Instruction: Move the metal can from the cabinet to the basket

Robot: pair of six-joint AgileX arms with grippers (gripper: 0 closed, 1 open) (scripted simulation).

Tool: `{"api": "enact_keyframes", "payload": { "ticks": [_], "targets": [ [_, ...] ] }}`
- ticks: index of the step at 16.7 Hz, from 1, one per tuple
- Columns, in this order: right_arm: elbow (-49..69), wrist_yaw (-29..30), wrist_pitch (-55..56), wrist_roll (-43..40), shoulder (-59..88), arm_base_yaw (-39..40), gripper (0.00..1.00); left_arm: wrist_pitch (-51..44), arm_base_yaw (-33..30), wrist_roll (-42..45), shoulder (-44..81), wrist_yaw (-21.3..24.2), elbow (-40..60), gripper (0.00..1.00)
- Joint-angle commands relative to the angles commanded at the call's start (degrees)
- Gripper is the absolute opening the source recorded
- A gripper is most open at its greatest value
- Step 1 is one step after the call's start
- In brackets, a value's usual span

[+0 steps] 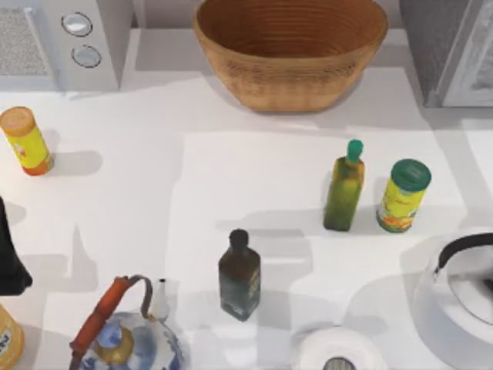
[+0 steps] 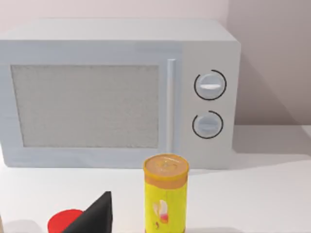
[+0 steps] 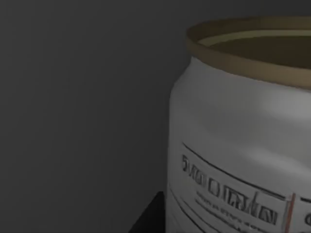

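The metal can (image 3: 238, 145) looms very close in the right wrist view: pale grey-white side with printed lines, dull gold rim, dark grey cabinet wall behind it. A dark part of my right gripper (image 3: 148, 218) shows beside the can's lower side. From above, the grey cabinet (image 1: 451, 46) with its white-framed door stands at the back right. The wicker basket (image 1: 290, 77) sits at the back centre, nothing in it. My left gripper (image 1: 9, 258) is parked at the table's left edge.
A white microwave (image 1: 62, 42) stands back left, with an orange-lidded yellow can (image 1: 27, 140) in front of it. A green bottle (image 1: 344, 193) and a green-lidded can (image 1: 402, 195) stand mid-right. Along the front are a dark bottle (image 1: 239, 276), a blue-white teapot (image 1: 127, 339) and a white kettle (image 1: 462, 289).
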Motion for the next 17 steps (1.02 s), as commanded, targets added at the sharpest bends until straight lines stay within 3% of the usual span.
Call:
{"api": "enact_keyframes", "payload": {
  "ticks": [2, 3, 12, 17],
  "targets": [
    [0.0, 0.0, 0.0, 0.0, 0.0, 0.0, 0.02, 0.0, 0.0, 0.0, 0.0, 0.0, 0.0, 1.0],
    [0.0, 0.0, 0.0, 0.0, 0.0, 0.0, 0.0, 0.0, 0.0, 0.0, 0.0, 0.0, 0.0, 1.0],
    [0.0, 0.0, -0.1, 0.1, -0.2, 0.1, 0.0, 0.0, 0.0, 0.0, 0.0, 0.0, 0.0, 1.0],
    [-2.7, 2.1, -5.3, 0.9, -7.8, 1.6, 0.0, 0.0, 0.0, 0.0, 0.0, 0.0, 0.0, 1.0]
  ]
}}
